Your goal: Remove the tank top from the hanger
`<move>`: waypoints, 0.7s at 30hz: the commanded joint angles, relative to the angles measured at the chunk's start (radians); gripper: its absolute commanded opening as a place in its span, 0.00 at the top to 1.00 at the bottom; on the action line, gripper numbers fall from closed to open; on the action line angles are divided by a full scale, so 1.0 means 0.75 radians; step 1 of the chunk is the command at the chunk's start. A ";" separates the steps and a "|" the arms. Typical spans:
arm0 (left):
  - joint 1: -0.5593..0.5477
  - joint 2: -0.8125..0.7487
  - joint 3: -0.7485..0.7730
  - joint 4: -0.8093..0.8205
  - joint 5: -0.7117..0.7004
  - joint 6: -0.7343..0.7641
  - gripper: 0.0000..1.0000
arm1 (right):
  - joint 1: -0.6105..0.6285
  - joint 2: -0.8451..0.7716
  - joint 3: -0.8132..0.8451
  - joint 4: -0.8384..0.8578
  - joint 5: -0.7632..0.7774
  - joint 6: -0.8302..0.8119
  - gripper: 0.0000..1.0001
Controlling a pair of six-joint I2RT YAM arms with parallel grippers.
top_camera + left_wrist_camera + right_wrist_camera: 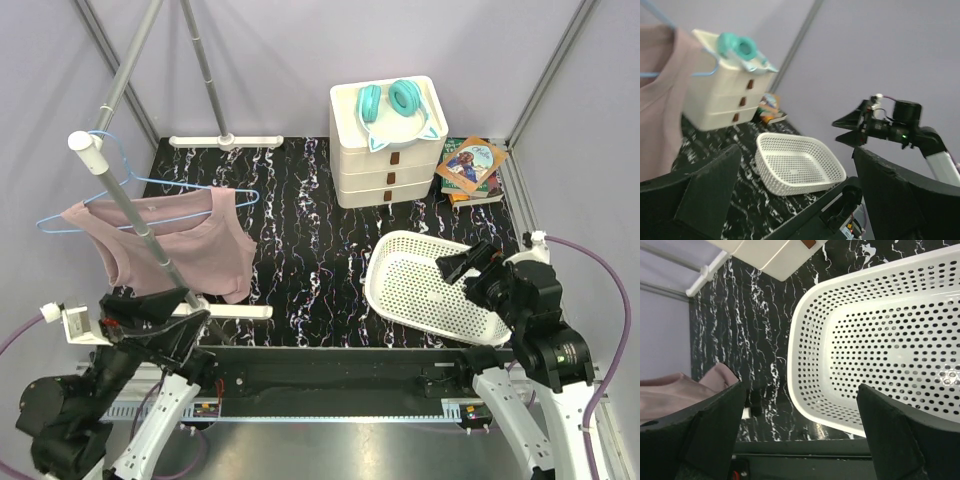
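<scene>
The dusty-pink tank top [185,245] hangs on the light-blue wire hanger [150,185], which hooks over the grey rail pole [125,195] at the left. The top also shows at the left edge of the left wrist view [657,95] and of the right wrist view [680,392]. My left gripper [165,310] is open and empty, raised in front of the top's hem. My right gripper [465,265] is open and empty above the near side of the white basket [420,285].
A white drawer unit [385,150] with teal headphones [390,100] stands at the back. Books [470,170] lie at the back right. The rail's white foot [225,141] sits at the back left. Frame poles rise at the corners.
</scene>
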 commanded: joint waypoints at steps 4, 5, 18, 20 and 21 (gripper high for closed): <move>-0.031 -0.063 0.249 -0.624 -0.237 0.028 0.01 | -0.004 0.073 -0.036 0.299 -0.400 -0.220 0.00; -0.035 -0.077 0.247 -0.616 -0.237 0.022 0.01 | -0.004 0.106 -0.040 0.353 -0.432 -0.207 0.00; -0.129 -0.053 0.258 -0.775 -0.443 -0.020 0.01 | 0.697 0.997 0.618 0.611 -0.281 -0.458 0.00; -0.144 -0.053 0.280 -0.800 -0.462 -0.035 0.01 | 0.822 1.067 0.734 0.660 -0.283 -0.591 0.00; -0.158 -0.051 0.284 -0.812 -0.474 -0.049 0.01 | 0.854 1.130 0.771 0.698 -0.308 -0.683 0.00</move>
